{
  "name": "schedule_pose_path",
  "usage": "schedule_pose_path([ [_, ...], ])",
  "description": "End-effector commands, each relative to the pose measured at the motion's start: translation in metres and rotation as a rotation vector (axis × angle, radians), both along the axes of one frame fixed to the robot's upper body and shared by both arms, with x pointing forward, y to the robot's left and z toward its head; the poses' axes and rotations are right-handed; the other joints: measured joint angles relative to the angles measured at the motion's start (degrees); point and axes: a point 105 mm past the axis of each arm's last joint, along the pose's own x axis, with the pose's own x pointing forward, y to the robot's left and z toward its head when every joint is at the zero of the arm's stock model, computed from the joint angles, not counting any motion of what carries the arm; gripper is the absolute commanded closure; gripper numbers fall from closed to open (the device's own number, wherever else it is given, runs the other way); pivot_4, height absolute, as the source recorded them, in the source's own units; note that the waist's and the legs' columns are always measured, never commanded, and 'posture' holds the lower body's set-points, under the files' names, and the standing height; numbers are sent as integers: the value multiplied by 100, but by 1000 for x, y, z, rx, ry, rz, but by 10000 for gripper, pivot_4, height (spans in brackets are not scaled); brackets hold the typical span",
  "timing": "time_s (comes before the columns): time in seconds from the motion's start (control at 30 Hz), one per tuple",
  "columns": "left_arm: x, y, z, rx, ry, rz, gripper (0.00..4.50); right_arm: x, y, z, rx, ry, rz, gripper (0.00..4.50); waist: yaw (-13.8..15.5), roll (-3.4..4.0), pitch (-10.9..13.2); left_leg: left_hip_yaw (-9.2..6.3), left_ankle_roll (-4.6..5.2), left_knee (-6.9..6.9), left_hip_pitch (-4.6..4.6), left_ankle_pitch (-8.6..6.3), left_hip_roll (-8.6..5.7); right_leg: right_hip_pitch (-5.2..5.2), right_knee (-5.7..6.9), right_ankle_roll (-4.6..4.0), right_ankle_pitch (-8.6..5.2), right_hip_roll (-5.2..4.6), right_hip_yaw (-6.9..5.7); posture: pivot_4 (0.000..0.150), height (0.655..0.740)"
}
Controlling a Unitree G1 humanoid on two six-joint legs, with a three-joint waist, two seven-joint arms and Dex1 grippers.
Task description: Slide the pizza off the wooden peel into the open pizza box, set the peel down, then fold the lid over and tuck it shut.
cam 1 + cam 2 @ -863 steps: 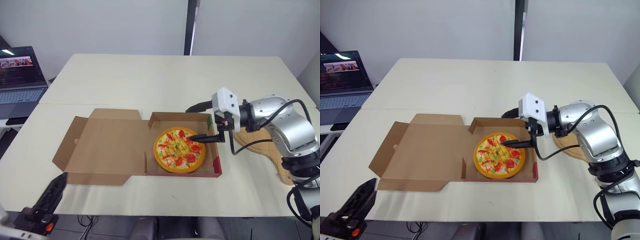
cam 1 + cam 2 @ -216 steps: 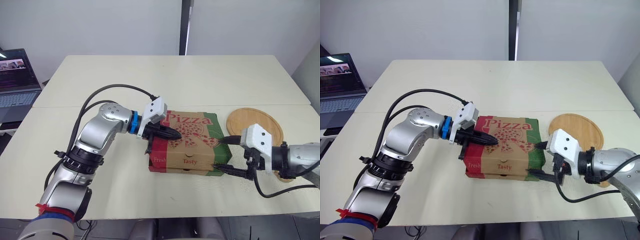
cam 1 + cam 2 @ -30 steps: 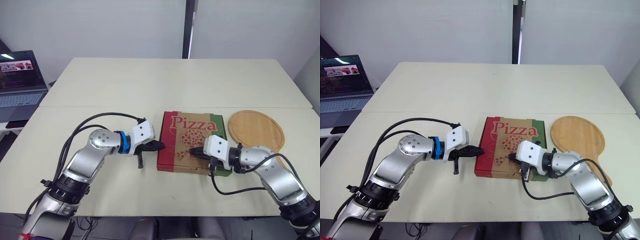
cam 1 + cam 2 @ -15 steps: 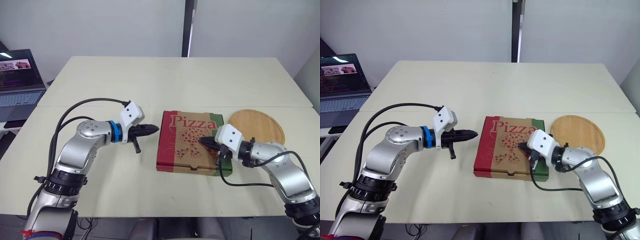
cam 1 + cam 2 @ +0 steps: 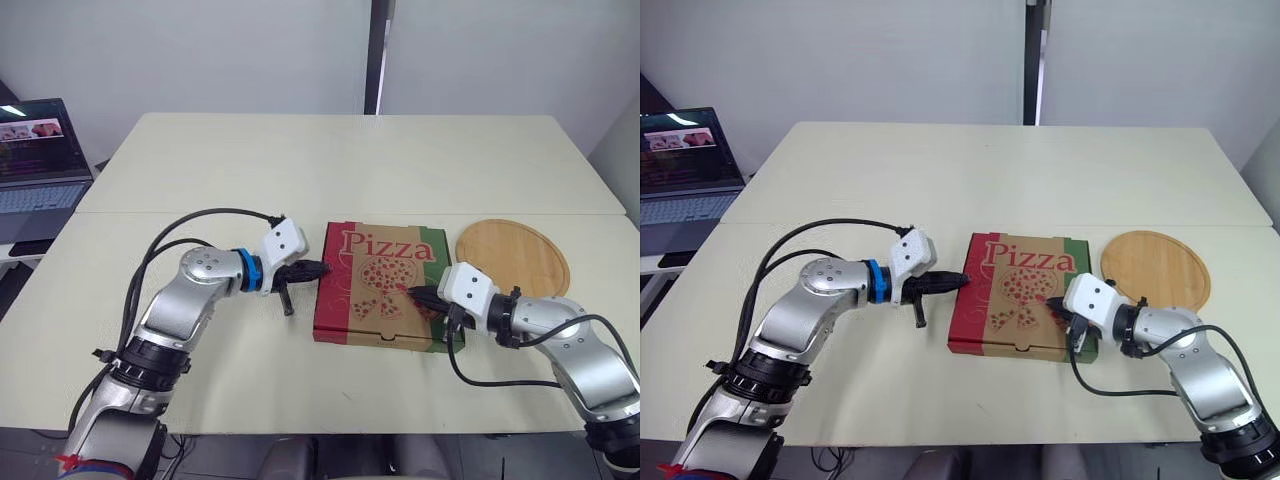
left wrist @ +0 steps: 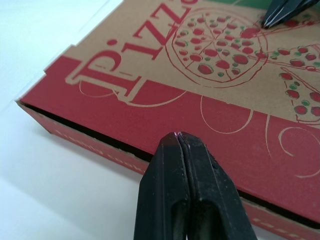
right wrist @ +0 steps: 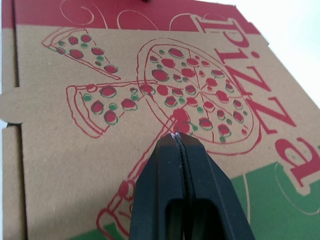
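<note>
The pizza box (image 5: 375, 280) lies closed on the table, its printed lid flat on top and the pizza hidden inside. My left gripper (image 5: 322, 268) is shut, its tips at the box's left edge, level with the red stripe (image 6: 150, 107). My right gripper (image 5: 412, 294) is shut too, its tips resting over the printed pizza drawing (image 7: 195, 107) on the lid's right half. The round wooden peel (image 5: 512, 255) lies flat on the table to the right of the box, with nothing on it.
A laptop (image 5: 40, 160) stands on a side surface at the far left. A dark vertical post (image 5: 376, 55) rises behind the table's far edge. The table (image 5: 330, 160) stretches bare beyond the box.
My left gripper has come back in to the box's left edge after drawing away from it. My right gripper has stayed on the lid, shifting slightly.
</note>
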Motion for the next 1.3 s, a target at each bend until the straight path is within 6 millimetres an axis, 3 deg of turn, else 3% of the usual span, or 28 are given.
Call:
schedule_pose_path([
  [0.03, 0, 2, -14, 61, 25, -5, 45000, 0, -7, 4, -17, -18, -15, 44435, 0, 0, 0, 1, 1, 0, 1, -1, 0, 1, 0, 0, 0, 0, 1, 1500, 7400],
  [0.27, -8, 3, -30, 94, 72, -11, 45000, -1, -10, -1, -41, -11, -18, 44435, -1, 2, -3, -1, 11, 0, 13, -6, 0, 12, -1, 3, -2, 0, 0, 1500, 7400],
  [0.47, -5, 1, 3, -70, 29, 18, 45000, 2, -10, 12, -3, -55, -26, 44435, -2, 1, -1, -2, 11, 0, 11, -6, 0, 13, -2, 15, -9, 0, 0, 1500, 7400],
  [0.67, -8, 26, 26, -119, -20, 77, 45000, 5, -15, 29, 56, -103, -57, 44435, -13, 1, 4, -1, 10, -1, 2, -6, 2, -2, -1, 3, -2, 0, 2, 1500, 7400],
  [0.8, -10, 60, 30, -97, -39, 183, 45000, 9, -24, 48, 121, -177, -107, 44435, -16, 4, 7, 0, 10, -3, 0, -6, 2, -7, 0, 2, -1, 0, 3, 1500, 7400],
  [0.97, -19, 117, 16, -21, -67, 356, 45000, 11, -66, 60, 92, -244, -215, 44435, -11, 10, 12, 6, 11, -12, -5, -7, 2, -20, -2, 1, -2, 0, 10, 1500, 7400],
  [1.3, -56, 210, -22, 78, -124, 742, 45000, -10, -172, 32, 12, -111, -472, 44435, 7, 9, 13, 14, 12, -71, -1, -6, 10, -14, -63, -2, 0, -3, 5, 1500, 7400],
])
